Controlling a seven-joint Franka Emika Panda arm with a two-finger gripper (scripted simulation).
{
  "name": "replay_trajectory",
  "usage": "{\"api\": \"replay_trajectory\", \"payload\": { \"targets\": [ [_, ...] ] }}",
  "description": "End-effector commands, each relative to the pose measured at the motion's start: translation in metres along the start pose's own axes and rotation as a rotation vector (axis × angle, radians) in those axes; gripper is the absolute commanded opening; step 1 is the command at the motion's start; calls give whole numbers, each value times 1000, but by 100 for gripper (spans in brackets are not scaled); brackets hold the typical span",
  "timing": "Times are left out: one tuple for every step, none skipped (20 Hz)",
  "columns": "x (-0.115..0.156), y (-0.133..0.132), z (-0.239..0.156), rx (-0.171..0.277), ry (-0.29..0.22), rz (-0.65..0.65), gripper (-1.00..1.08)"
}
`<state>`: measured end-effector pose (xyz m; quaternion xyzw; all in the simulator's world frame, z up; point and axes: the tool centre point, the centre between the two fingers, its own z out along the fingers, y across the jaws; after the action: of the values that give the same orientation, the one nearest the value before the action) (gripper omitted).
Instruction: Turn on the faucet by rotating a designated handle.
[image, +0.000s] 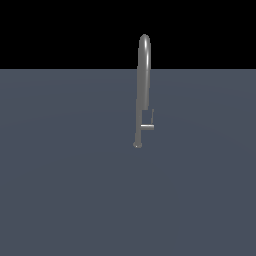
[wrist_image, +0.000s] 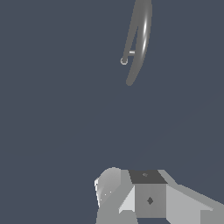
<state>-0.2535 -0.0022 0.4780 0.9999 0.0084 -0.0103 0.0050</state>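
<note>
The faucet (image: 143, 90) is a tall slim grey gooseneck tube standing on a small round foot on the grey-blue surface. Its handle (image: 149, 125) is a short horizontal stub low on the exterior view's right side, with a thin upright rod at its end. The wrist view looks down on the faucet (wrist_image: 141, 39) and the handle (wrist_image: 127, 54) from well above. Part of my gripper (wrist_image: 146, 177) shows there as grey and white blocks, far from the faucet and touching nothing. How its jaws stand is unclear. The arm does not appear in the exterior view.
A flat grey-blue surface (image: 65, 190) spreads around the faucet in every direction. Beyond its far edge is a black background.
</note>
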Motion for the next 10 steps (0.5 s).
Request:
{"api": "replay_trajectory", "payload": {
  "targets": [
    [0,0,0,0,0,0,-100],
    [0,0,0,0,1,0,-100],
    [0,0,-1,2,2,1,-100],
    [0,0,-2,4,5,2,-100],
    [0,0,-3,8,9,4,-100],
    [0,0,-5,12,14,6,-100],
    [0,0,-7,18,21,8,-100],
    [1,1,-10,25,28,12,-100],
    [1,1,-13,32,36,15,-100],
    [1,1,-17,41,45,19,-100]
  ]
}}
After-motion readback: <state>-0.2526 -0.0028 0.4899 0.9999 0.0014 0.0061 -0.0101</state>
